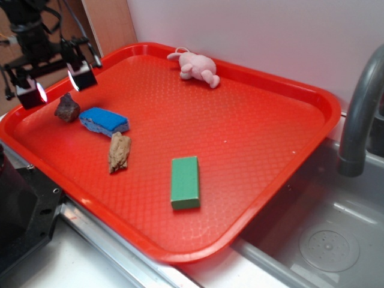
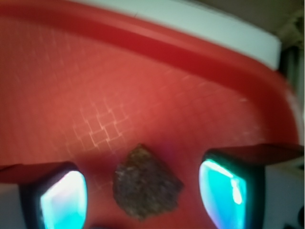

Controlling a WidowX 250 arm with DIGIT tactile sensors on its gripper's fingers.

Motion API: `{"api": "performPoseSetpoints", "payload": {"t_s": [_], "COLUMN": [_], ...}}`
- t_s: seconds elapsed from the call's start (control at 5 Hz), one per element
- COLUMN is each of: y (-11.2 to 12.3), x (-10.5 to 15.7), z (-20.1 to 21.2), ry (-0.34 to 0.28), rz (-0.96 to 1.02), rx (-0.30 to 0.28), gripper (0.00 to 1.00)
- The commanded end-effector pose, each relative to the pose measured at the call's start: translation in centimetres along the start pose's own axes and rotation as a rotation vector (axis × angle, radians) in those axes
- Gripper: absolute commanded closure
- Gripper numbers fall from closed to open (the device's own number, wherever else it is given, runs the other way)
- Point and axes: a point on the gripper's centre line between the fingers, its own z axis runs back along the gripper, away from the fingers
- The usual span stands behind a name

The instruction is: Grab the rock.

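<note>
The rock is a small dark brown-grey jagged lump on the red tray near its left edge, just left of the blue sponge. My gripper is open and hovers above the rock, with one finger on each side. In the wrist view the rock lies between the two glowing pads, with a clear gap on both sides. Nothing is held.
A light tan wood-like piece lies below the sponge. A green block sits in the tray's middle front. A pink plush toy lies at the back rim. A grey faucet and sink are at the right.
</note>
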Motion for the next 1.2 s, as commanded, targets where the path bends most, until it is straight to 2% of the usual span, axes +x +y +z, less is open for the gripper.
{"api": "performPoseSetpoints", "payload": {"t_s": [0.0,0.2,0.4,0.6,0.8,1.0], "y": [1.0,1.1,1.5,0.9,-0.1,-4.6], "x": [-1.8,-1.7,-1.9,-2.3,-3.1,-4.7], "z": [-1.7,-1.3,1.5,6.3,11.5,16.6], "ry": [-0.010,-0.018,-0.026,-0.060,0.097,0.129], "rz": [-0.105,-0.113,-0.218,-0.375,-0.542,-0.735], "rx": [0.079,0.081,0.037,-0.078,-0.126,-0.163], "gripper": [0.00,1.00,1.00,1.00,1.00,1.00]}}
